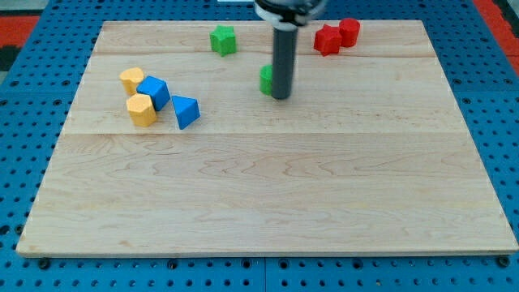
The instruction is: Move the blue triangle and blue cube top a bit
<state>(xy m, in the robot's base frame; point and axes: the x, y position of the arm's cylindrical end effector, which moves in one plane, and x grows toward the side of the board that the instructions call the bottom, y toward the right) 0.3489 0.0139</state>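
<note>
The blue triangle (186, 111) and blue cube (154, 92) are seen at nine o'clock on the surface (268, 203), nearly touching, the cube wedged between two yellow blocks (132, 79) (141, 109). No pincer is fitted; my tip (280, 97) is set down toward twelve o'clock, well apart from them, touching a green block (266, 79).

One camera covers the scene, so no second view overlaps it. It looks down at a slant from beyond the near edge of the table (268, 203), raised well above it and facing toward the far edge. The near edge spans almost the full width along the view's bottom, while the far edge at the view's top reads shorter, so the side edges lean inward. All four corners fit inside the picture, with blue pegboard (32, 122) showing around them. The arm enters from the top, cropped there.
</note>
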